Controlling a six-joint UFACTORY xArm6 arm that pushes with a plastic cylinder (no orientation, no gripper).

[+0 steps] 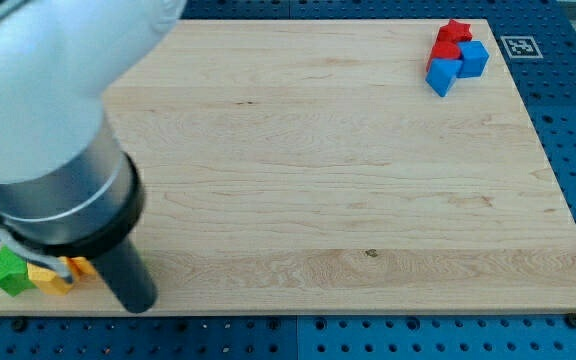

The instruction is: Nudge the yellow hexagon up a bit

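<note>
The yellow hexagon (50, 279) lies at the board's bottom-left corner, partly hidden under my arm. A green star (8, 270) touches it on the view's left. A second yellow-orange block (79, 266) sits just to its right, mostly hidden, so I cannot make out its shape. My dark rod comes down at the view's bottom left, and my tip (137, 304) rests near the board's bottom edge. It is to the right of the hexagon and slightly lower, with a small gap between them.
At the view's top right is a tight cluster: a red star (455, 31), a red block (446, 52), and two blue blocks (474, 58) (441, 77). The wooden board (318, 180) has a marker tag (519, 46) by its top-right corner. My arm's big grey body covers the view's left.
</note>
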